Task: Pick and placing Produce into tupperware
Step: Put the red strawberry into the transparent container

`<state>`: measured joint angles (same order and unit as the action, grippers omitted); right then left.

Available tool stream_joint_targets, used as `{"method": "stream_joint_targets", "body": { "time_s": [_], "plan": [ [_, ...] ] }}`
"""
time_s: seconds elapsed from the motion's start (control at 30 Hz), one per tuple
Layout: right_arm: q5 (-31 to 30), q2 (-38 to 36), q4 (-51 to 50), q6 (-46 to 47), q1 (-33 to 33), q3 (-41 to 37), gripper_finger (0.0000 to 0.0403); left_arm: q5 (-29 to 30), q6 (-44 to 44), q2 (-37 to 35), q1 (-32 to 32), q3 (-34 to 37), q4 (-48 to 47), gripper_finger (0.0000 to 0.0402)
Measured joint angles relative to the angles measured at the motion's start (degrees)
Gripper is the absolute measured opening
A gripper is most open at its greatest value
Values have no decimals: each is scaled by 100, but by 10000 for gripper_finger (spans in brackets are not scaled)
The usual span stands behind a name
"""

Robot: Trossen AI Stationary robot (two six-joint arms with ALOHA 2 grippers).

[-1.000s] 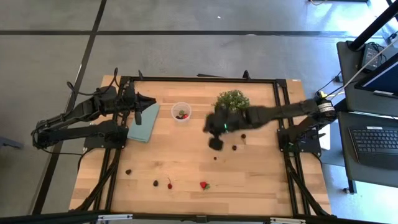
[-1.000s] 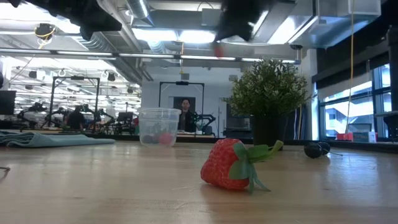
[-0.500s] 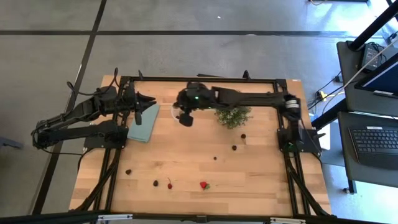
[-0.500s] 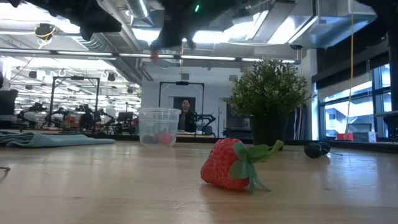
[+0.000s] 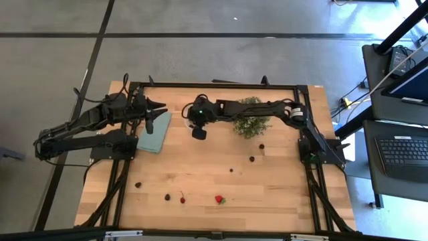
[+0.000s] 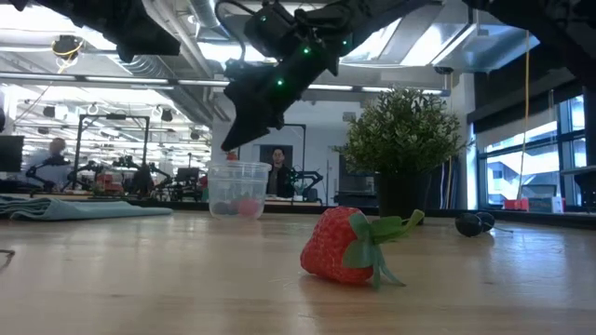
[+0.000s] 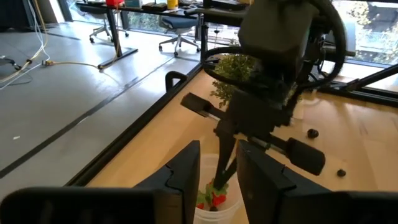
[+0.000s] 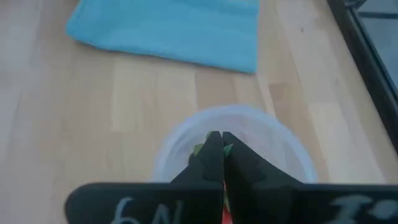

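Observation:
The clear round cup (image 6: pixel 239 189) stands on the table's far part, with red and green pieces inside it (image 7: pixel 214 200). My right gripper (image 6: pixel 229 152) hangs right over the cup's mouth, shut on a small red produce piece (image 6: pixel 231 155). In the high view the right gripper (image 5: pixel 198 128) covers the cup. My left gripper (image 5: pixel 158 107) is open and empty over the teal cloth (image 5: pixel 155 134), left of the cup. A strawberry (image 5: pixel 219 199) lies near the front edge. My right gripper pinches the small red piece (image 6: pixel 231 155) between its two fingertips, coming from above and slanting down toward the table's left. The piece hangs clear, just above the cup's rim (image 8: pixel 186 127). In the right wrist view the shut fingers (image 8: pixel 211 155) hide most of it.
The bushy green plant (image 5: pixel 251 119) stands right of the cup, under my right arm. Loose pieces lie about: dark berries (image 5: pixel 252 158), (image 5: pixel 261 146), (image 5: pixel 167 197), (image 5: pixel 138 184) and a small red one (image 5: pixel 182 199). The table's middle is bare wood.
My right gripper has carried the red piece from the table's middle toward the far left, past the plant, and then come down to the cup's mouth. My left arm has kept still.

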<state>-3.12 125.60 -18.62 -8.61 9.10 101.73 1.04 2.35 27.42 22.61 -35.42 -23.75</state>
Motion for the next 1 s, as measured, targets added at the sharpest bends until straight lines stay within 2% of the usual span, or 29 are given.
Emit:
{"method": "stream_joint_targets", "body": {
  "time_s": [0.2, 0.5, 0.7, 0.87, 1.0],
  "plan": [
    [-440, 20, -166, -82, 15, 0, 2, 0, -2, 0, -1, 0, -1, 106],
    [-438, 20, -305, 62, 114, 0, 18, -2, -2, 0, -1, 0, 17, 118],
    [-438, 20, -293, -70, 114, 0, 59, -2, -2, 0, 0, 0, 20, 124],
    [-436, 20, -278, -80, 112, 29, 110, -2, -2, 0, 0, 0, 20, 125],
    [-436, 9, -551, -218, 84, 572, 150, -2, -2, 0, -2, 0, 22, 118]
  ]
}}
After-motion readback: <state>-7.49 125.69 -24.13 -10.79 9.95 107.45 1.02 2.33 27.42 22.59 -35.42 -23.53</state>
